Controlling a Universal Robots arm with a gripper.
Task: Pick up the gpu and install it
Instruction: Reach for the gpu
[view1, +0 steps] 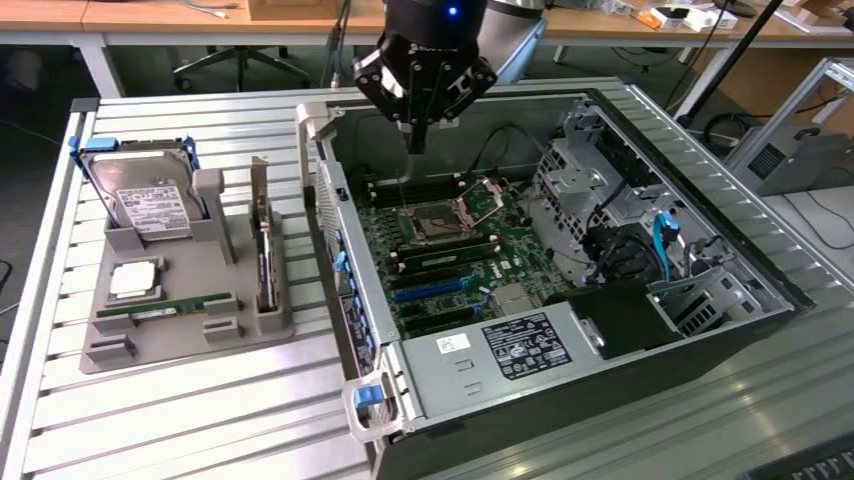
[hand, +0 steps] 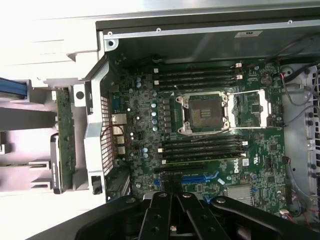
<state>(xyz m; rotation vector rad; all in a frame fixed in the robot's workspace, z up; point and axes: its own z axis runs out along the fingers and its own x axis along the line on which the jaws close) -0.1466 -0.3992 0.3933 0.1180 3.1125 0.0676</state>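
The gpu (view1: 266, 262) is a thin dark card standing on edge in a slot of the grey parts holder (view1: 187, 340), at the exterior view's left of the open computer case. In the wrist view the gpu (hand: 65, 125) shows edge-on just outside the case wall. My gripper (view1: 416, 143) hangs above the motherboard (view1: 441, 260) inside the case, well apart from the gpu. Its fingers are shut with nothing between them, and in the wrist view the gripper (hand: 172, 189) hovers over the blue expansion slot (hand: 200, 177).
On the holder are also a hard drive (view1: 147, 200), a processor chip (view1: 134, 280) and a green memory stick (view1: 167, 308). The case's metal side wall (view1: 344, 250) stands between the holder and the motherboard. Drive cages and cables (view1: 627, 240) fill the case's far side.
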